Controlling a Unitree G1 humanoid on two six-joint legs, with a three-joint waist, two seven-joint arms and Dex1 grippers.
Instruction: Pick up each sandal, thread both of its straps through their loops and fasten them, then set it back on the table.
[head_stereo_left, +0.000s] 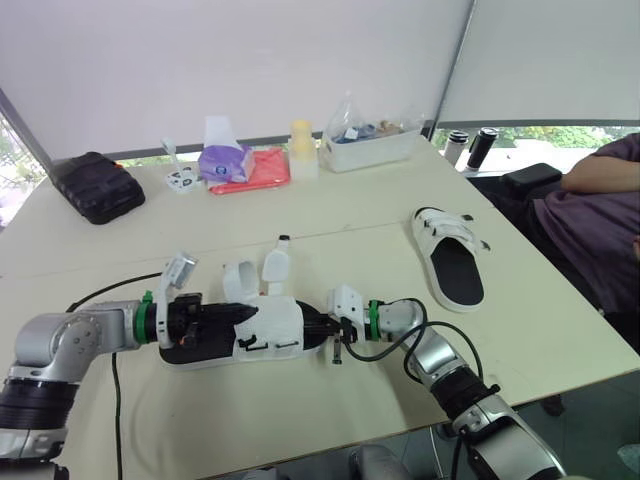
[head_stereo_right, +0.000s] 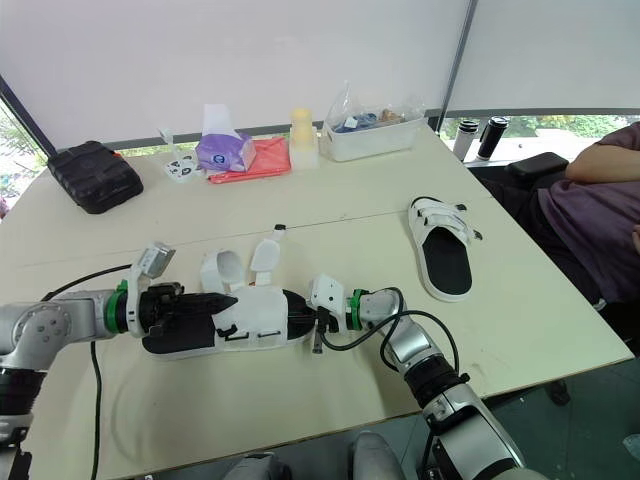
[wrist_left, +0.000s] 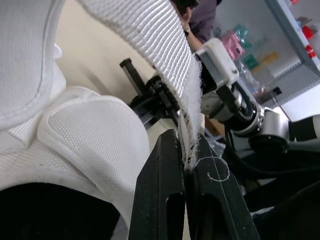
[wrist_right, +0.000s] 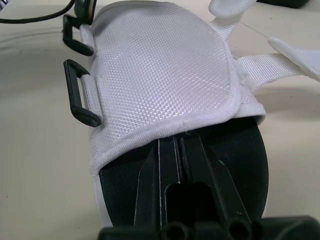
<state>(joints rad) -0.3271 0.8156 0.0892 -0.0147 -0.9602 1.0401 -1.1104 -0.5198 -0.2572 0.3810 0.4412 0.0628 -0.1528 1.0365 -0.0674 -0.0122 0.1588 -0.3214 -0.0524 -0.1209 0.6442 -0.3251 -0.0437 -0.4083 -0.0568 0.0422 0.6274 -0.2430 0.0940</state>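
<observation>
One sandal (head_stereo_left: 270, 325): likely light, stiff base; strap (wrist_left: 150, 35) floppy.
Left gripper (wrist_left: 184, 147): clamped on strap; best hold near tip.
Right gripper (wrist_right: 177, 142): fingers together at toe.

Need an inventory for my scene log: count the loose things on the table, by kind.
white strap sandals with black soles: 2
black hard case: 1
purple tissue pack: 1
red flat pouch: 1
pale yellow bottle: 1
clear plastic bin of small items: 1
small white dotted item: 1
Total: 8
</observation>
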